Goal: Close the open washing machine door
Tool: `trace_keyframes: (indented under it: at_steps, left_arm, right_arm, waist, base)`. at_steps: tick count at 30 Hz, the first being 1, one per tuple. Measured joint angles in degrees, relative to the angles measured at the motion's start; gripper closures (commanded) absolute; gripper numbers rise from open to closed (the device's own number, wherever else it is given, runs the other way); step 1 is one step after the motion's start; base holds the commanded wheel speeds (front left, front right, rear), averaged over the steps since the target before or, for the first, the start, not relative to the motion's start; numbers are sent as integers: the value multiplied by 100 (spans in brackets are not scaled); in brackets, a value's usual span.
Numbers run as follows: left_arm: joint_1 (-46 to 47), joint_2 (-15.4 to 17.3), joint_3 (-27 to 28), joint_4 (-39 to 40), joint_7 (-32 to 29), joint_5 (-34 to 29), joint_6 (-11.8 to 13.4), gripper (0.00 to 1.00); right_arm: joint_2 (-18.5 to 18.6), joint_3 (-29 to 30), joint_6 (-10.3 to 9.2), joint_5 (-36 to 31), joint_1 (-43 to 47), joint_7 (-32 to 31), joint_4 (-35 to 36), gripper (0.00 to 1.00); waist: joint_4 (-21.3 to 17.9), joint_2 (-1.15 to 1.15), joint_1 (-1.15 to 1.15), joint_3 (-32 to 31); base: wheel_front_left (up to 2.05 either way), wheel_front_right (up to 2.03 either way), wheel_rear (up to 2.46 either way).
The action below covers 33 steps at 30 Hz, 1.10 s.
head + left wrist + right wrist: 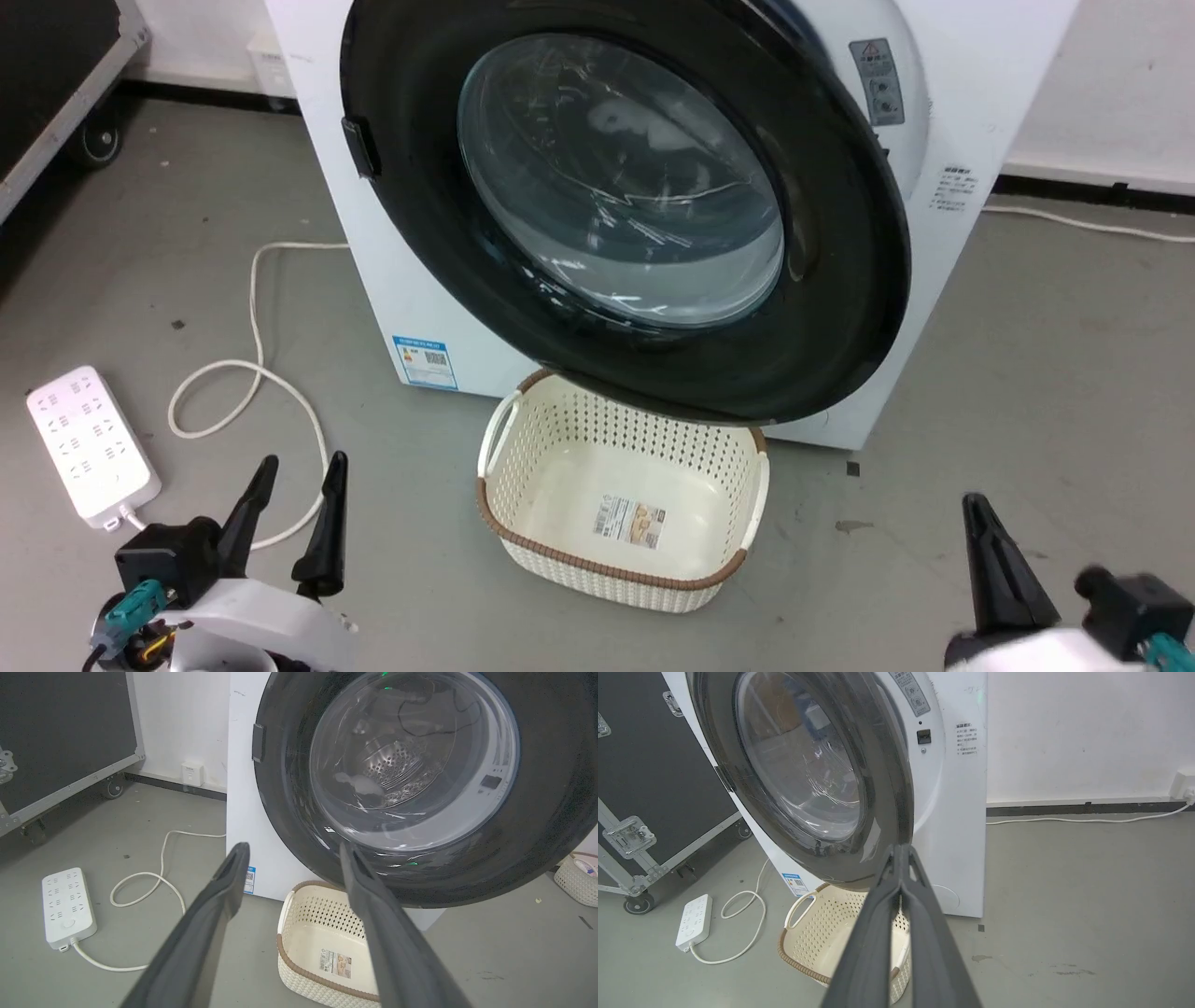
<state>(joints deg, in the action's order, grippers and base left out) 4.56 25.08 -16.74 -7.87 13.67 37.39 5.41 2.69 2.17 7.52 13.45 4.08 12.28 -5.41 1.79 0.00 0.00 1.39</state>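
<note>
With the left gripper spread and the right gripper pinched empty, a push may skid off the glossy rim of the washing machine door.

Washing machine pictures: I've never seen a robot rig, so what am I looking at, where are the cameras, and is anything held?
A two-armed robot faces a white washing machine whose round black-rimmed door stands open. The head view looks down from its head; each wrist view looks along one arm's jaws. On the floor sit a cream basket below the door and a white power strip. The left gripper has open jaws, the right gripper shut ones; neither holds anything.
</note>
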Motion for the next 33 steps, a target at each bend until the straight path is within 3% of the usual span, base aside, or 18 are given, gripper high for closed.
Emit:
trace_keyframes:
  at_steps: [6, 17, 22, 33]
  left_arm:
    - [3, -7, 107, 242, 51, -46, 20, 0]
    - [214, -10, 299, 619, 100, -220, -104, 0]
    - [389, -59, 413, 661, 100, -312, -235, 0]
    - [563, -330, 668, 656, 101, -411, -563, 0]
  right_arm:
    - [-1, -129, 1, -205, -799, -235, -312, 100]
    - [-1, 14, 1, -533, -2444, -110, -1664, 100]
    - [-2, 365, 1, -733, -3069, 30, -2224, 100]
    - [-18, 1252, 5, -1365, -4027, 154, -2538, 100]
  waist:
    - [63, 0, 1, 219]
    - [382, 0, 1, 792]
    - [608, 0, 2, 1104]
    - [851, 0, 1, 1549]
  base:
    - [0, 0, 0]
    - [0, 0, 0]
    - [0, 0, 0]
    - [0, 0, 0]
